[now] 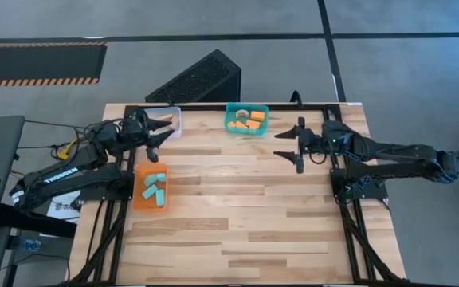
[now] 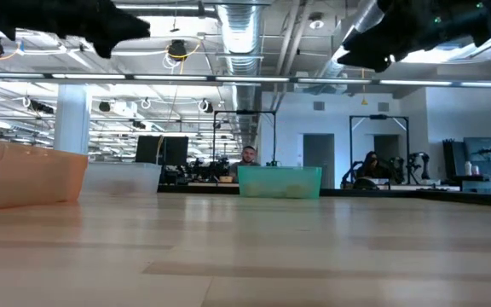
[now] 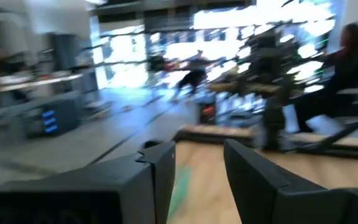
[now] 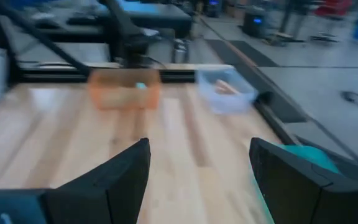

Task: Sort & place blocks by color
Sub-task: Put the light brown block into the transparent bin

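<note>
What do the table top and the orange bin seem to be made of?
The table top looks like wood: pale joined planks with visible grain, matte finish. The orange bin looks like translucent plastic, since light passes through its smooth wall.

Even overhead light fills the high view, with only soft shadows on the table (image 1: 237,199). In the low view, ceiling lamps (image 2: 177,49) glare and the nearest wood goes soft. Both wrist views smear with motion blur; the left one's bright background perhaps overexposes.
</note>
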### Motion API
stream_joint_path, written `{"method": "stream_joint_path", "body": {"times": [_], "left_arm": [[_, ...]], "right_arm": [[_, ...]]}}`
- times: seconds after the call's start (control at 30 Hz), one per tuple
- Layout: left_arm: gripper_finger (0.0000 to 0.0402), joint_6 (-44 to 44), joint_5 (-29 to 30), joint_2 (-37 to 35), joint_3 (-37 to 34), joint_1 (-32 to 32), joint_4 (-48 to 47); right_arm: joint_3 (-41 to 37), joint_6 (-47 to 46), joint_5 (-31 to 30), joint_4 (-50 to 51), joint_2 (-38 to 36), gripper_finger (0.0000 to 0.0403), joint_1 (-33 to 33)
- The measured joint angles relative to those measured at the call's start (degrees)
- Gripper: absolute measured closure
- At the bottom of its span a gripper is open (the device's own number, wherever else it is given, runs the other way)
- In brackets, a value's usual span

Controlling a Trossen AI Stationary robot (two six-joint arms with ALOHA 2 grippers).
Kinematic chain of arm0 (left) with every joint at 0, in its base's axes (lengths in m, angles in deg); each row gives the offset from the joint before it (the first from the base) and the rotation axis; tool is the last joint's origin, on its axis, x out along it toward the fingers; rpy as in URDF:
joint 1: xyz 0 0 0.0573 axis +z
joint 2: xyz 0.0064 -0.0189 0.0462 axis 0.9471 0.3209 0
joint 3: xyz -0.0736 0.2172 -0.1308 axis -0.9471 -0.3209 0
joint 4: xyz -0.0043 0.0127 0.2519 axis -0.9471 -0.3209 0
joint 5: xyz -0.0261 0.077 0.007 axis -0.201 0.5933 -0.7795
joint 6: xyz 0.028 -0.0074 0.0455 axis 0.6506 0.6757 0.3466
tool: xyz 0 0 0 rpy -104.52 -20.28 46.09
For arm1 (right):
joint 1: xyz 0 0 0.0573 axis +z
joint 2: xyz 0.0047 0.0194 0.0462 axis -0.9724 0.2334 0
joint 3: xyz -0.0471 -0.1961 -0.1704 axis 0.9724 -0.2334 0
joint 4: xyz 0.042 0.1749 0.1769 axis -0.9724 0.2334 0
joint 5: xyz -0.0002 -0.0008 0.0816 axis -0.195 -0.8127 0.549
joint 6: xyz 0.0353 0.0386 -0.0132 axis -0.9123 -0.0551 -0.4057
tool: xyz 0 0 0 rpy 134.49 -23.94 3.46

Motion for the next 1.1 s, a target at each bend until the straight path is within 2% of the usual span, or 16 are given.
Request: {"method": "stream_joint_path", "body": {"times": [0.1, 0.2, 0.3, 0.37, 0.5, 0.63, 0.8, 0.93, 1.1], "left_arm": [[0.0282, 1.59, 7.67, 0.82, 0.0, 0.0, -3.32], [0.0282, 0.76, 18.18, 2.67, 0.0, 0.0, -5.43], [0.0278, -2.27, 26.79, 5.12, 0.0, 0.02, -5.22], [0.0275, -3.99, 29.13, 6.42, 0.0, 0.06, -5.34], [0.027, -7.12, 29.29, 7.59, 0.0, 0.31, -6.72], [0.0262, -11.96, 28.62, 7.91, 0.0, 1.88, -8.3], [0.0251, -14.82, 25.98, 7.92, 0.0, 2.84, -8.36], [0.0247, -17.31, 26.09, 7.37, 0.21, 2.84, -8.45], [0.0246, -20.33, 26.8, 5.52, 5.01, 2.84, -17.46]], "right_arm": [[0.0, 1.76, -4.3, -0.03, 1.04, 0.0108, -0.72], [0.0, 1.13, -8.8, -0.32, 2.68, 0.0108, -2.78], [0.0, -4.68, -9.87, -2.74, 5.11, 0.0108, -6.5], [0.0, -9.7, -9.85, -4.92, 7.2, 0.0108, -9.32], [1.35, -14.4, -7.53, -5.55, 12.02, 0.0108, -13.29], [7.58, -14.37, -5.94, -4.44, 18.88, 0.0108, -15.35], [22.74, -13.55, -3.76, 9.73, 32.87, 0.0108, -18.74], [34.85, -10.34, -3.13, 21.18, 44.21, 0.0108, -20.84], [47.85, -9.85, -1.25, 28.51, 55.15, 0.0108, -22.99]]}}
